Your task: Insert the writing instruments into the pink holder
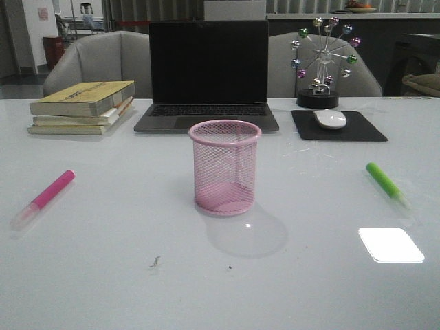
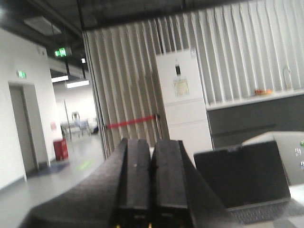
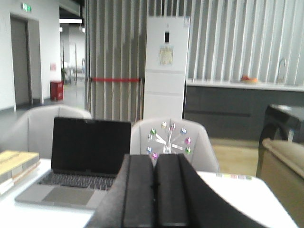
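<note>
Pink holder (image 1: 225, 167) upright mid-table (image 1: 103, 275), empty. Pink marker (image 1: 46, 196) lies near left edge, green marker (image 1: 386, 183) near right edge. Left gripper (image 2: 151, 190) and right gripper (image 3: 155, 194) both closed, holding nothing.

A pink mesh holder (image 1: 225, 168) stands upright mid-table, empty. A pink highlighter (image 1: 47, 195) lies well to its left, a green highlighter (image 1: 386, 183) well to its right, both flat.

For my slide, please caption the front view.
Empty pink holder mid-table, pink marker left, green marker right, both lying flat.
</note>
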You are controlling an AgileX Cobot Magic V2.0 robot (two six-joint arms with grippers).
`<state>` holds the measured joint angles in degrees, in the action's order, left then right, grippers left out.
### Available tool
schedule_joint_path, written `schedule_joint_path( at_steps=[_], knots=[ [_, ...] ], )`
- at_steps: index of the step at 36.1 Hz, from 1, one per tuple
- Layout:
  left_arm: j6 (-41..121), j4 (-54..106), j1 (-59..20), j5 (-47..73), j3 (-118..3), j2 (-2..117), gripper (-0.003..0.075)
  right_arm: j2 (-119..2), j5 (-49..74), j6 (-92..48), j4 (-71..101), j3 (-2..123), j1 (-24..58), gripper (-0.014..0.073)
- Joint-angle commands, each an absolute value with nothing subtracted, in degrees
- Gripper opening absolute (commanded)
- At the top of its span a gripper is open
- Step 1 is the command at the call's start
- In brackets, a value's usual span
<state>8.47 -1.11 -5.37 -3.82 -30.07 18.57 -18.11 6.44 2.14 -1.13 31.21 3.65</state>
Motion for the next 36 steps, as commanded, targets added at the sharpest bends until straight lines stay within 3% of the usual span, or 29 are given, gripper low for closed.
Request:
schedule_joint_path(
  at_steps=[1,15,17,23,25,36],
  knots=[
    [8.2,-1.3,-5.9,-4.8,-35.9,26.5,0.0092,-24.6,3.0,2.0,-1.8,35.0,3.6,0.0056],
    [8.2,-1.0,-5.9,-3.9,-38.0,46.2,0.0118,-40.5,3.0,2.0,-1.8,35.3,3.6,0.0073],
    [8.2,-0.4,-5.9,-3.9,-38.0,47.7,0.0167,-41.7,3.1,2.0,-1.8,35.3,3.6,0.0108],
    [8.2,3.7,-5.9,-3.9,-38.0,50.6,0.0465,-45.5,3.1,2.0,-1.9,35.3,3.6,0.0356],
    [8.2,4.3,-5.9,-4.0,-38.0,51.0,0.0516,-46.8,3.1,2.0,-1.9,35.3,3.6,0.041],
    [8.2,4.4,-5.9,-5.3,-38.0,54.6,0.0459,-57.4,5.0,2.0,-1.7,37.3,3.7,0.043]
  ],
)
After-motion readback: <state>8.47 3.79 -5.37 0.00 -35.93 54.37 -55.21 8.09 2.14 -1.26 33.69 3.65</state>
